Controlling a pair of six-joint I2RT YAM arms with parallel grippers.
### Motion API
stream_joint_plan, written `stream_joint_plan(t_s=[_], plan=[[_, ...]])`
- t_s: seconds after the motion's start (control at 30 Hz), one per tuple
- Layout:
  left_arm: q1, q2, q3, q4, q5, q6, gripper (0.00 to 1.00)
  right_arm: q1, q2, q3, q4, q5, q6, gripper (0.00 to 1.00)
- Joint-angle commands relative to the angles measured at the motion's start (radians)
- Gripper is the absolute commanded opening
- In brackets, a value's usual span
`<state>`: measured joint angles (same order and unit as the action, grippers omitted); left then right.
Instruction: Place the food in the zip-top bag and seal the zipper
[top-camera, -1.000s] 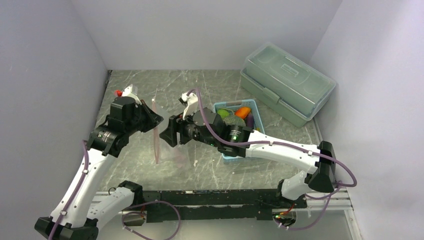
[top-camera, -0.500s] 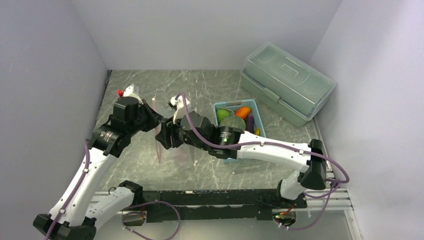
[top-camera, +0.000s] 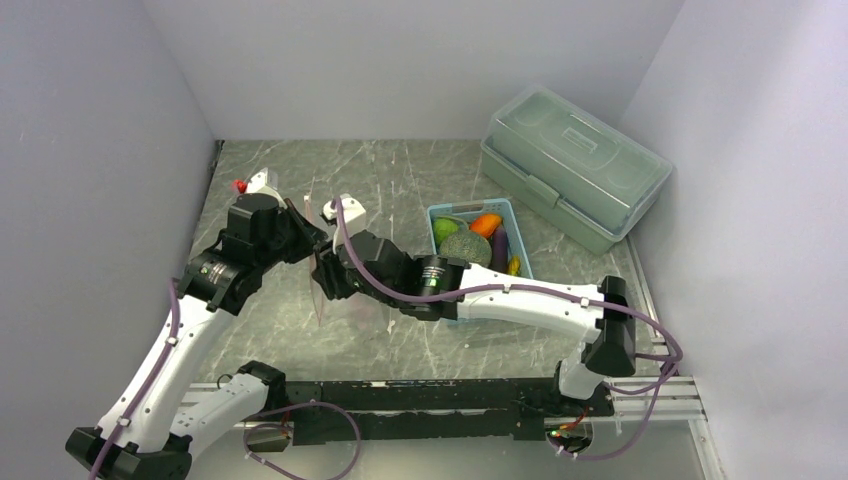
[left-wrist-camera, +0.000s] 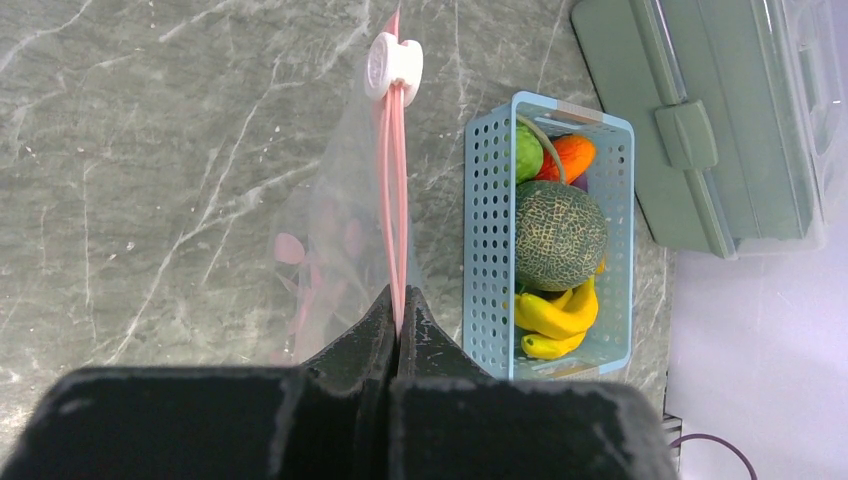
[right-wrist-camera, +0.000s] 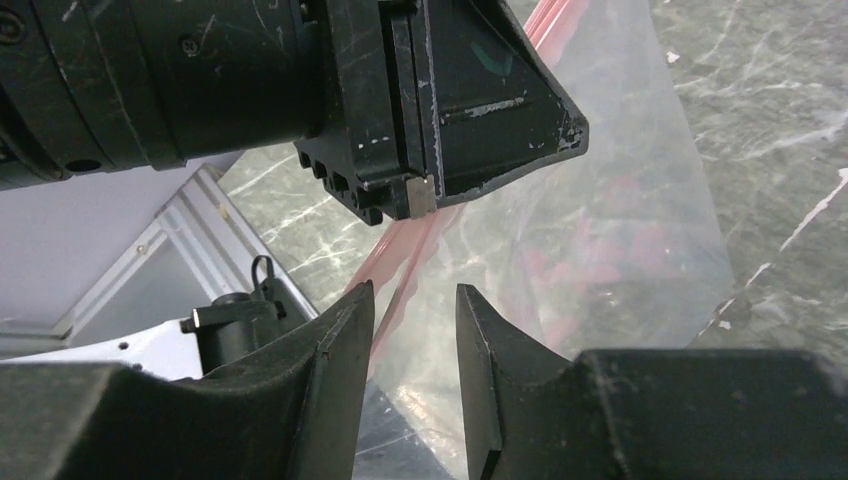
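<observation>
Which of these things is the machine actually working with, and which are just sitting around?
In the job: zip-top bag, zipper, toy food, left pincer shut on the zipper, right pincer open around it.
Lying about: blue basket holding the food, grey-green lidded box.

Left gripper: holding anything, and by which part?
Left gripper pinches the clear bag by its pink zipper strip, partway along.

The left gripper (left-wrist-camera: 398, 305) crowds the zipper (left-wrist-camera: 393, 200) just beside the right gripper (right-wrist-camera: 412, 300); the blue basket (left-wrist-camera: 484, 250) stands near the right side of the bag (left-wrist-camera: 330, 250).
</observation>
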<state>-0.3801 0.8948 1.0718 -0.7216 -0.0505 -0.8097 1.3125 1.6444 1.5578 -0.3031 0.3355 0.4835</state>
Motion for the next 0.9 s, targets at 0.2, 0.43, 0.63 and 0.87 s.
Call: stream_joint_plan(t_s=[0.2, 0.43, 0.63, 0.87], plan=[[-0.006, -0.007, 0.011, 0.033, -0.013, -0.014, 0.00, 0.041, 0.078, 0.152, -0.120, 0.174, -0.086, 0.35], [-0.008, -0.005, 0.009, 0.034, -0.014, -0.017, 0.00, 0.047, 0.111, 0.185, -0.155, 0.186, -0.102, 0.17], [-0.008, -0.007, 0.011, 0.028, -0.013, -0.014, 0.00, 0.049, 0.108, 0.185, -0.173, 0.237, -0.119, 0.00], [-0.008, -0.003, 0.030, 0.002, 0.005, 0.008, 0.38, 0.049, 0.086, 0.169, -0.188, 0.284, -0.145, 0.00]])
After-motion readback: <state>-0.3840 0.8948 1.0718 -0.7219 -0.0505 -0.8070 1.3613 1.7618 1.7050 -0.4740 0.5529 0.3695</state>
